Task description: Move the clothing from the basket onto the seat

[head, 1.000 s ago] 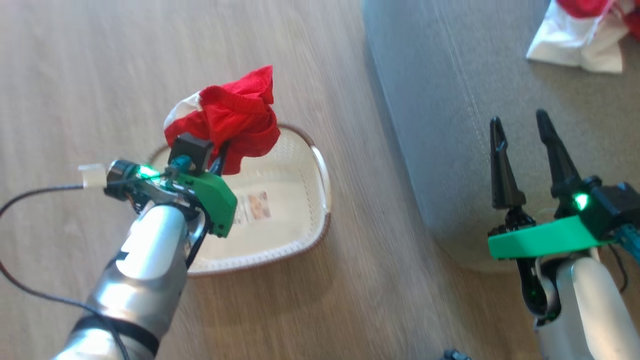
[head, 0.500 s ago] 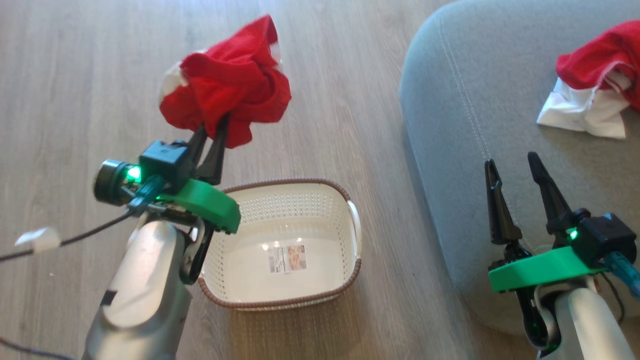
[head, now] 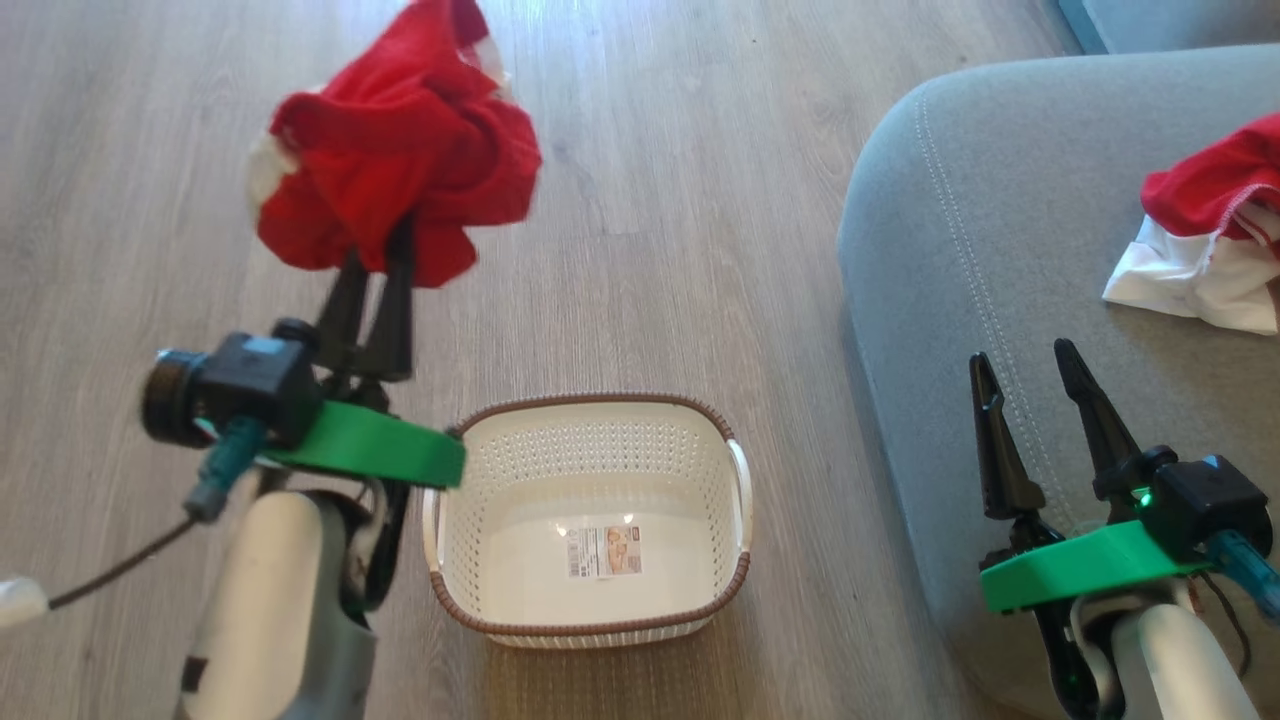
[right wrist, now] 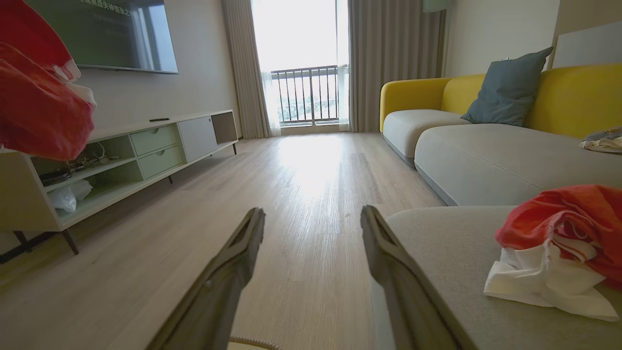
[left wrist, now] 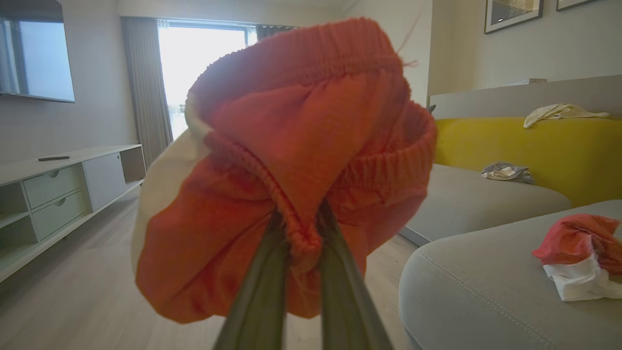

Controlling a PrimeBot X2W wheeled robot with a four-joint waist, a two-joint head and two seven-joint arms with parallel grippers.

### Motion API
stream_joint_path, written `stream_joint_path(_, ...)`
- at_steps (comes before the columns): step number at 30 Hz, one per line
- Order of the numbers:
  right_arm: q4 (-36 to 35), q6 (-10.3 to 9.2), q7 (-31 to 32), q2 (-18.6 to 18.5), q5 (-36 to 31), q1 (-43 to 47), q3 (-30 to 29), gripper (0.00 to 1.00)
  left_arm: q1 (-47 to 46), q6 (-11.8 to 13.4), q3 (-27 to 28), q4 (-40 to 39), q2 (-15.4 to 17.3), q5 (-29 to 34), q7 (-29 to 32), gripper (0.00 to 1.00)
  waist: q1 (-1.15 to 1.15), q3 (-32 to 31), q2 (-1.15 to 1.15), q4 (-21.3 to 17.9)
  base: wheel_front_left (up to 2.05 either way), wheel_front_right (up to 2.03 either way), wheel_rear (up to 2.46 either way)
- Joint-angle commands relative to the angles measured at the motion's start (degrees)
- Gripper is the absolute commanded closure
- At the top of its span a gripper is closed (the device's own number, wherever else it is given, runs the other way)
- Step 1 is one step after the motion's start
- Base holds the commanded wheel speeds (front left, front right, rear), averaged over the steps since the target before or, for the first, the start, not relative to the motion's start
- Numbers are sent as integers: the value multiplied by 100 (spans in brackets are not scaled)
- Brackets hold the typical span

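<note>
My left gripper [head: 378, 262] is shut on a bunched red garment [head: 395, 150] with an elastic waistband and a white panel, held up in the air to the left of the basket. The left wrist view shows this garment [left wrist: 291, 160] pinched between my two dark fingers [left wrist: 257, 291]. The cream basket [head: 590, 420] with its brown rim sits on the wood floor, holding nothing but a label. A second red and white garment [head: 1215, 240] lies on the grey seat [head: 1000, 220] at the right. My right gripper [head: 1022, 360] stands open over the seat's near left edge, holding nothing.
Wood floor surrounds the basket. In the wrist views a low TV cabinet [right wrist: 146, 150] runs along the left wall, and a yellow-backed sofa [right wrist: 486, 146] with a blue-grey cushion and some loose cloths stands beyond the seat. A cable [head: 120, 570] trails from my left arm.
The head camera has shifted, so the whole picture has moved. My left gripper has lifted the red garment up and away from the basket. The right gripper stays open.
</note>
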Motion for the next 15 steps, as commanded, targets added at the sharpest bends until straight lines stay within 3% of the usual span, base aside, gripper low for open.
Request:
stream_joint_path(1, -195, -1, -37, -100, 43, -37, 124, 0, -141, -42, 83, -267, 32, 54, -53, 100, 1, -21, 0, 20, 0, 0, 0)
stream_joint_path(15, -250, -1, -37, -54, 69, 82, 103, 0, 575, -317, -1124, -442, 28, 158, -53, 100, 1, -86, 0, 80, 0, 0, 0)
